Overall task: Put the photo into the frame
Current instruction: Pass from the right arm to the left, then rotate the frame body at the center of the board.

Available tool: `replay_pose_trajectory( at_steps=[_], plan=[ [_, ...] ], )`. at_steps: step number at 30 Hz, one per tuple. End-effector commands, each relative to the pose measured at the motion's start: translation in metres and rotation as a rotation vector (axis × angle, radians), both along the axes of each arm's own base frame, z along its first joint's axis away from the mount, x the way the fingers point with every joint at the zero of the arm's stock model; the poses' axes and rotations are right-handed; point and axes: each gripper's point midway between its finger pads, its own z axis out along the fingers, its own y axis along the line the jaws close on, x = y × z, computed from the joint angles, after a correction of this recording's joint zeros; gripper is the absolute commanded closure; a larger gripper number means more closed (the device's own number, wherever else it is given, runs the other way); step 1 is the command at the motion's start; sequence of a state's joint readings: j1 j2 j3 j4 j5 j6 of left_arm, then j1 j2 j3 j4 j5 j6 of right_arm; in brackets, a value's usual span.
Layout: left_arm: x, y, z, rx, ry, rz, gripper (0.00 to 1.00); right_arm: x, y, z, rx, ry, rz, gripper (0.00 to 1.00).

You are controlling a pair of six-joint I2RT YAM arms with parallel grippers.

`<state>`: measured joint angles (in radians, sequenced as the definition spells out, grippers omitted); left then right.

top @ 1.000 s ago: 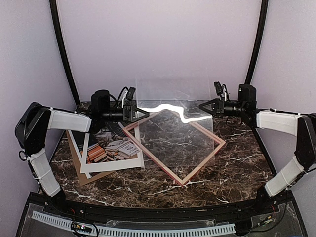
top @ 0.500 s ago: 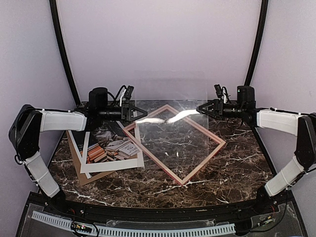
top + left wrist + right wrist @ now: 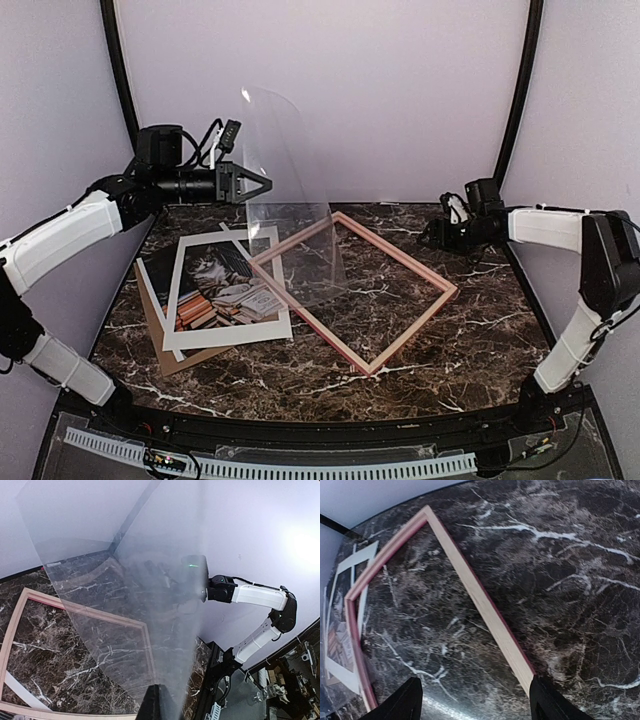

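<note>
While left gripper [image 3: 265, 185] pinches the clear pane [image 3: 290, 200] aloft and right gripper [image 3: 428, 238] gapes empty, the photo [image 3: 215, 290] lies outside the frame [image 3: 400, 253].

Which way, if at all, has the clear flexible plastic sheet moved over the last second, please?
Yes: the sheet has swung up and leftward; it no longer spans the pink wooden frame, hanging over its left end from the left gripper.
</note>
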<state>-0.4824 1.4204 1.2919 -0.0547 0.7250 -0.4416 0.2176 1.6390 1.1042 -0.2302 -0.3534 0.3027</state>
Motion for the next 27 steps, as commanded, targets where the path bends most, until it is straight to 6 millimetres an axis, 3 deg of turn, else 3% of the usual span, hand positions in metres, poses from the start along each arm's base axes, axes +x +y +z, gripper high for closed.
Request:
replay_pose_trajectory(
  at_steps=[1,6,12,20,27],
  plan=[
    [-0.015,0.019,0.025,0.058,-0.062,0.059,1.00,0.010,-0.029,-0.031,-0.214,0.037,-0.051,0.25],
    [-0.022,0.028,0.041,0.048,-0.082,0.085,1.00,0.010,-0.032,-0.061,-0.303,0.096,-0.033,0.24],
    [-0.019,0.027,0.040,0.044,-0.080,0.088,1.00,0.005,-0.026,-0.089,-0.383,0.157,0.012,0.33],
    [-0.015,0.021,0.027,0.050,-0.055,0.064,1.00,-0.006,-0.034,-0.103,-0.441,0.186,0.002,0.56],
    [-0.010,0.019,0.019,0.063,-0.045,0.067,1.00,-0.032,-0.054,-0.111,-0.476,0.226,-0.074,0.70]
  ],
)
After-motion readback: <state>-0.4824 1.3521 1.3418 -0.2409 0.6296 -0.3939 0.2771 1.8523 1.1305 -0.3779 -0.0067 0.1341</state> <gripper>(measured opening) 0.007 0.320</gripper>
